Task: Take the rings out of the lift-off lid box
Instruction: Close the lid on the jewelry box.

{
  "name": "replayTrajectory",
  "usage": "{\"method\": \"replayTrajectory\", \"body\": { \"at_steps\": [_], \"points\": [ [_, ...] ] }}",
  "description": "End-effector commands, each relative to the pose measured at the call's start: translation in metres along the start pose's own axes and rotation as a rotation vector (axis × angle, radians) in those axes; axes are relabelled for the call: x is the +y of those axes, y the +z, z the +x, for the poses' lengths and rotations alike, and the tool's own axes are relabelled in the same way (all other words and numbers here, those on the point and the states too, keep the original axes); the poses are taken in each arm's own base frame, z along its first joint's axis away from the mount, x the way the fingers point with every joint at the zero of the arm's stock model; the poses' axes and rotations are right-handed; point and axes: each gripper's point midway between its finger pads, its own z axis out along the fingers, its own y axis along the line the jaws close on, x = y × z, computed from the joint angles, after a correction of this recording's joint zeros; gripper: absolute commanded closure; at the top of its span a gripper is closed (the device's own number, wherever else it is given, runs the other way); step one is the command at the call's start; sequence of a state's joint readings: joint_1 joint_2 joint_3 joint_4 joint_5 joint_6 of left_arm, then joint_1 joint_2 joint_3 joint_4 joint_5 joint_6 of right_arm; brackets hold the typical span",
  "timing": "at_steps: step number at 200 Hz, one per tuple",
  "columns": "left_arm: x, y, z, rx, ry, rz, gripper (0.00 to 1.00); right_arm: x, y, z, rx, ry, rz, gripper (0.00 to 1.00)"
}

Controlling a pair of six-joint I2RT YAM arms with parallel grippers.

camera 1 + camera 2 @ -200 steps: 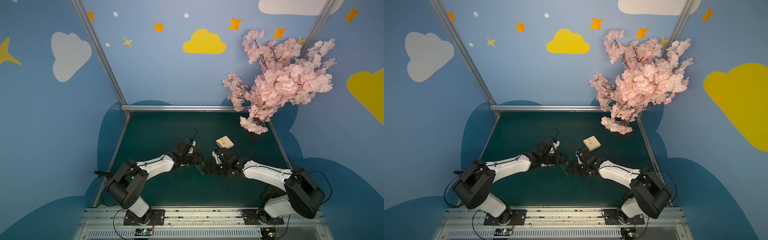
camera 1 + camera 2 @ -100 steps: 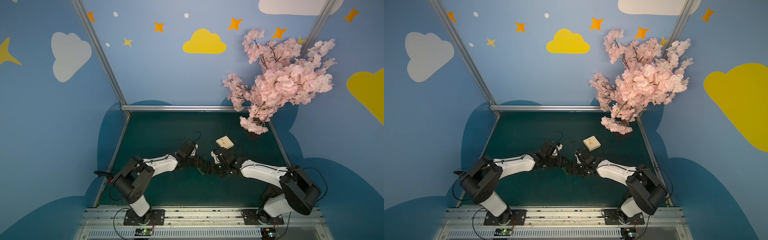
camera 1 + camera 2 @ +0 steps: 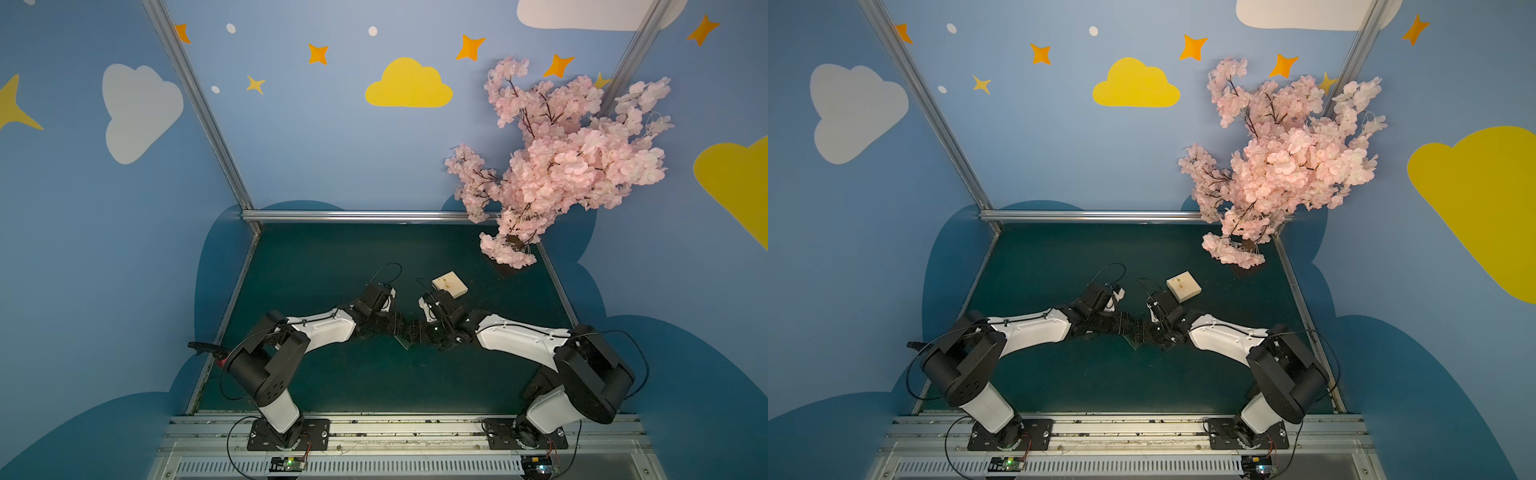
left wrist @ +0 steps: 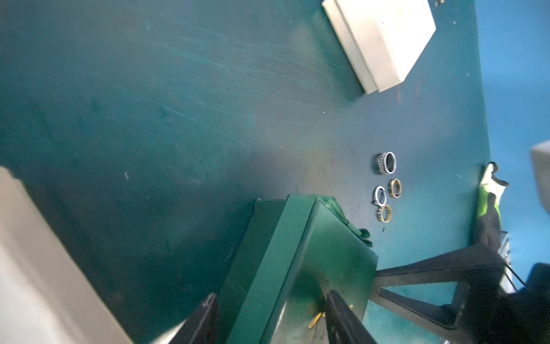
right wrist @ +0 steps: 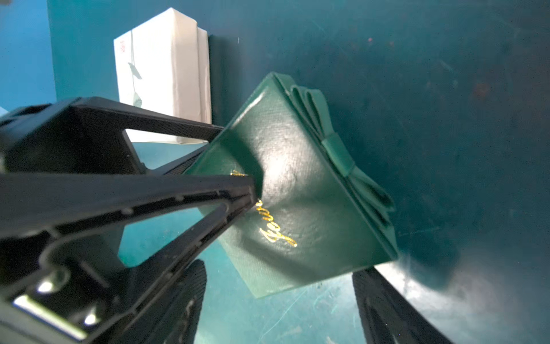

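The dark green lift-off lid box (image 4: 300,268), with a ribbon, a bow and gold lettering (image 5: 297,184), sits tilted between both grippers at mid-table. Its lid is on. My left gripper (image 4: 273,315) is shut on it, one finger (image 5: 232,190) on the lettered top and the other under it. My right gripper (image 5: 287,306) is open, and its fingers straddle the box's near corner without touching. Several small rings (image 4: 386,162), silver and gold, lie loose on the mat beside the box. In both top views the two grippers (image 3: 407,330) (image 3: 1138,330) meet and hide the box.
A white box (image 3: 449,284) (image 3: 1183,286) (image 4: 381,41) (image 5: 160,74) lies on the green mat just behind the right gripper. A pink blossom tree (image 3: 557,166) stands at the back right corner. Blue walls enclose three sides.
The left arm has edged right, still close to the right gripper, and its jaws are on the green box. The right gripper has narrowed slightly and stays open.
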State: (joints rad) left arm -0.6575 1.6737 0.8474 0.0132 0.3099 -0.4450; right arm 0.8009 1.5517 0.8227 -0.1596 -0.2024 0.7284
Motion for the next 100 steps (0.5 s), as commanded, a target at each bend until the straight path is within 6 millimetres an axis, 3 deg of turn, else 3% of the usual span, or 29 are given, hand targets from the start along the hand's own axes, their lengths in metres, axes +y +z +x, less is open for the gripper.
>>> {"method": "replayTrajectory", "body": {
  "at_steps": [1, 79, 100],
  "points": [
    [0.015, 0.008, 0.013, 0.045, -0.011, -0.058, 0.41, 0.001, 0.000, -0.006, -0.002, -0.018, 0.019, 0.21],
    [0.023, 0.017, 0.019, 0.070, -0.052, -0.084, 0.42, -0.010, 0.007, -0.003, 0.017, -0.025, 0.071, 0.21],
    [0.026, 0.012, 0.014, 0.044, -0.062, -0.110, 0.35, -0.009, 0.010, -0.002, 0.025, -0.021, 0.063, 0.23]
  ]
}}
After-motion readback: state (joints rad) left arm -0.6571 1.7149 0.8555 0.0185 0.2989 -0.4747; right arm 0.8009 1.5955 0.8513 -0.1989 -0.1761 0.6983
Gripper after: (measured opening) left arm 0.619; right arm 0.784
